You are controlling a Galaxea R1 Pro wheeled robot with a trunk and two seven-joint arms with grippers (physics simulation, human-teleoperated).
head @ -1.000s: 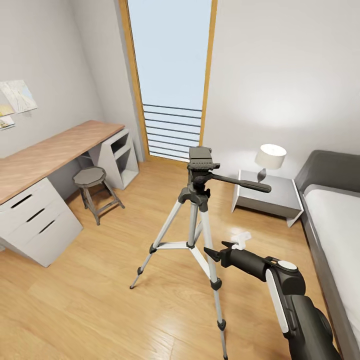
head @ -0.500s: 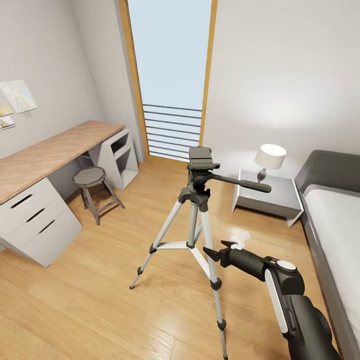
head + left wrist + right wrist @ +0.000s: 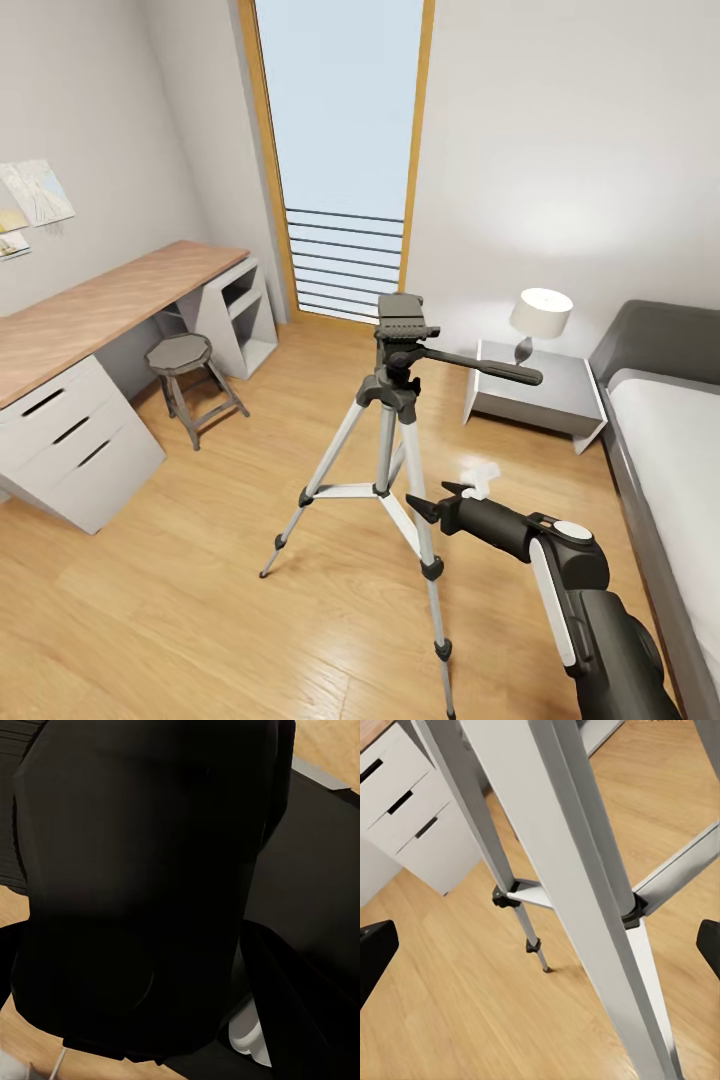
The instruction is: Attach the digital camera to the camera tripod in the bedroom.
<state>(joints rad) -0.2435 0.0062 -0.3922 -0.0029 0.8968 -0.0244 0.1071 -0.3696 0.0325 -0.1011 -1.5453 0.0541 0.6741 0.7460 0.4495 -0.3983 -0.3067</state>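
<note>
The camera tripod [image 3: 398, 420] stands on the wood floor [image 3: 180, 580] mid-bedroom, between the tabletop [image 3: 100, 300] and the nightstand [image 3: 535, 395], head plate bare. The right pincer [image 3: 450, 498] hovers just beside a silver leg [image 3: 577, 907], fingers [image 3: 375, 949] spread wide apart. Left pincer: can't tell, that wrist view's just dark blur.

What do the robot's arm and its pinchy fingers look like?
The right arm is chunky and matte black, with a white stripe down its side and a round white cap on one joint. The right gripper has two pointy black fingers.
</note>
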